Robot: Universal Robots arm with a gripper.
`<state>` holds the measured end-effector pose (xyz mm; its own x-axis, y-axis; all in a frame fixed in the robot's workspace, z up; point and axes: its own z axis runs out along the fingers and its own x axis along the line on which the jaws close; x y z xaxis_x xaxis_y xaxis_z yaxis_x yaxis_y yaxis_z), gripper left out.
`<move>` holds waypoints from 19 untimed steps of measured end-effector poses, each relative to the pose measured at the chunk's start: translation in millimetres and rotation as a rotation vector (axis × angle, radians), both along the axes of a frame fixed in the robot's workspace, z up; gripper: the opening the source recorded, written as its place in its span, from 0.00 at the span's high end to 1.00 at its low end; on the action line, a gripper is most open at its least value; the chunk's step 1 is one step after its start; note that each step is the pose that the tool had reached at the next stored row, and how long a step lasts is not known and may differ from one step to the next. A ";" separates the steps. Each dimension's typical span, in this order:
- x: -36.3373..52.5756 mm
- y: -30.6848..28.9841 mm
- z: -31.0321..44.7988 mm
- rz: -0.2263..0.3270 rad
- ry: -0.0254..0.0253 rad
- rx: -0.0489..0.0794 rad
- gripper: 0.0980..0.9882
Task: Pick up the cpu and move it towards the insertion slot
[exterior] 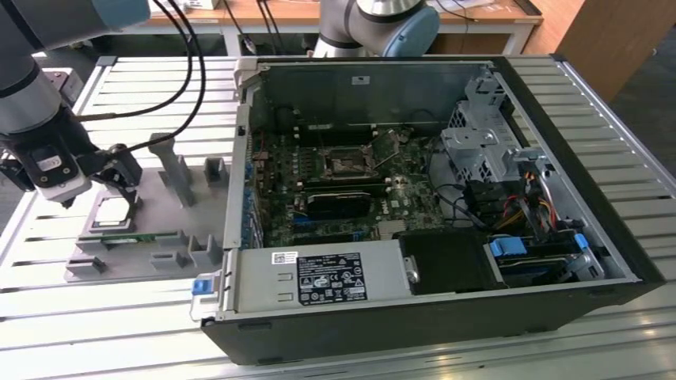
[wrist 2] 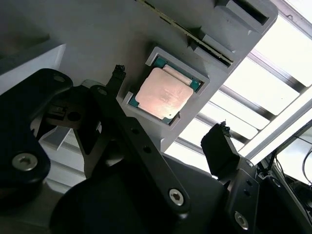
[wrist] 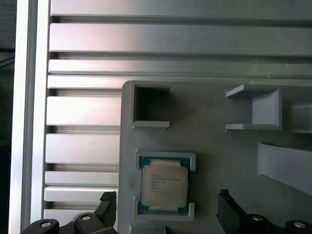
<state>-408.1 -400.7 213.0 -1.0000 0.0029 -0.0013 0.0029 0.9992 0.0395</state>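
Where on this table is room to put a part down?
Free: table slats between the grey holder and the near edge, and those at the exterior view's right of the computer case. Crowded: inside the case, around the socket.

The cpu [wrist: 164,185] lies flat with its silvery top up and a thin green rim showing. It sits in a square grey pocket right under the gripper [wrist: 165,196], between the spread fingertips and clear of both. The insertion slot [exterior: 346,164], a dark square in a shiny frame, lies well away from the gripper.
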 end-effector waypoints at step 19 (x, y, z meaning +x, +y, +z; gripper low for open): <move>-1.6 0.8 -12.1 0.000 0.0000 0.001 0.09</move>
<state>-409.7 -399.9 200.9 -1.0000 0.0030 -0.0013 0.0030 0.9992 0.0405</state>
